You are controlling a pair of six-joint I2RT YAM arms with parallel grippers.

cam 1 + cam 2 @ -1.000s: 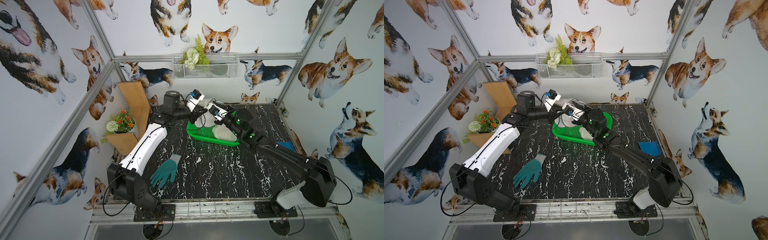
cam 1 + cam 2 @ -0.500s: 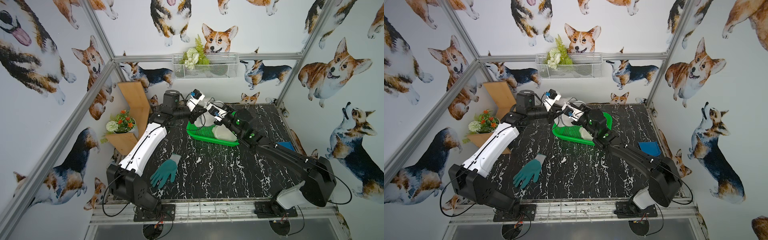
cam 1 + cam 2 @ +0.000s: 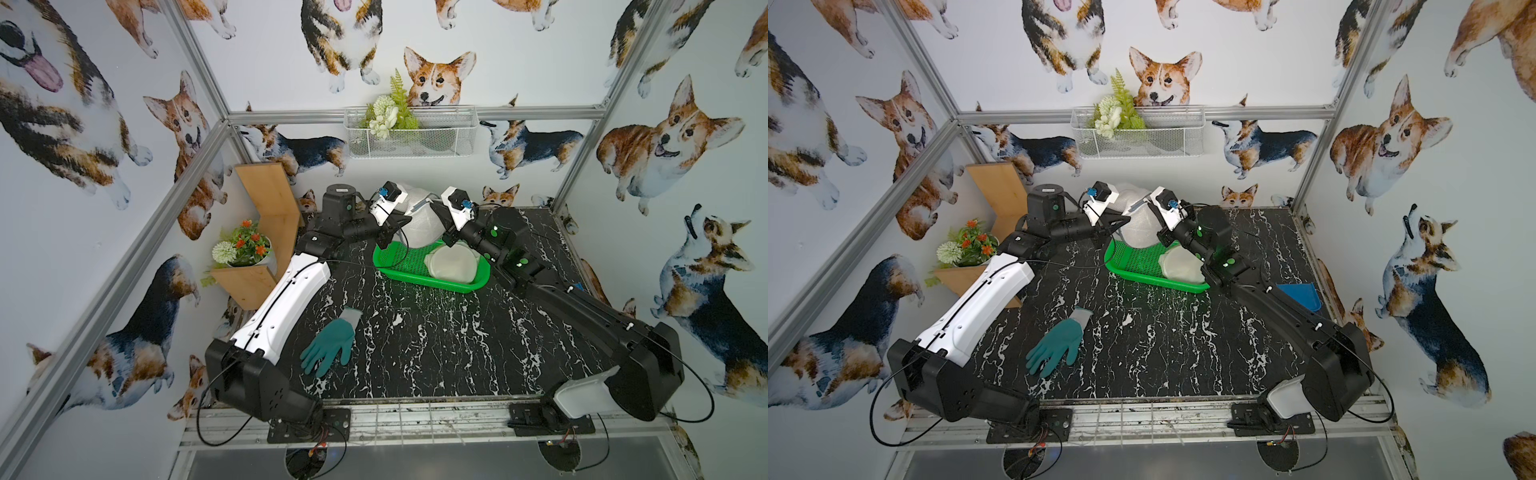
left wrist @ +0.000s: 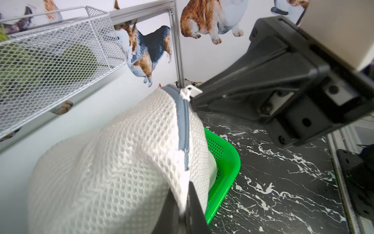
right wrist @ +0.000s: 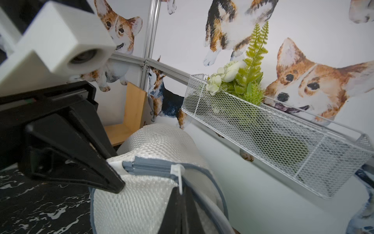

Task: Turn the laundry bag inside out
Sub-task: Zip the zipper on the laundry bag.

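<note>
In a top view: holding the bag (image 3: 420,226) up off the surface (image 3: 436,345), above the far end of the tray (image 3: 399,259). Gripping it from two sides, with left tool (image 3: 406,219) and right tool (image 3: 434,208) nearly meeting at its top. Lying flat toward the front, well apart and untouched: a glove (image 3: 330,347).

Left wrist view: left tool clenched on a fold of white mesh just past the closed end of the zipper (image 4: 183,125). Reaching in from the opposite side, right tool's tip right at the pull (image 4: 189,91). Closed teeth all along between the two grips.

Right wrist view: right tool clenched on the pull, pinching it between its tips. Past the pull, grey edges seeming to part, though impossible to say how far.

Judging progress: early. Done so far, by the look of it: lifting, both grips set, zipper line stretched between them. Left to do: drawing the pull along to open the mouth, reaching inside, dragging the mesh through. No sign yet of any inner face turned outward.
</note>
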